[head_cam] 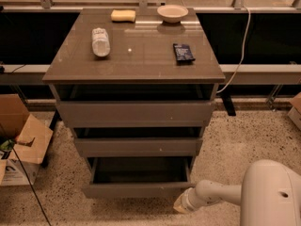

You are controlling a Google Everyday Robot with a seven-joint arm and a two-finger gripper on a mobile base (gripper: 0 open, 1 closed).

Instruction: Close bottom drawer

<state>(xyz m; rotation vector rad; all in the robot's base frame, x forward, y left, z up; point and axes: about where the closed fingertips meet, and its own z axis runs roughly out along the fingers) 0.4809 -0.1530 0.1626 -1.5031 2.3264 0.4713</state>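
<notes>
The bottom drawer is the lowest of three grey-brown drawers in the cabinet. It stands partly open, with a strip of its dark inside showing above its flat front. My gripper is at the end of the white arm, low at the drawer front's right corner. Its tip is a little in front of that corner.
On the cabinet top lie a plastic bottle, a yellow sponge, a bowl and a dark packet. An open cardboard box stands on the floor at left. A white cable hangs at right.
</notes>
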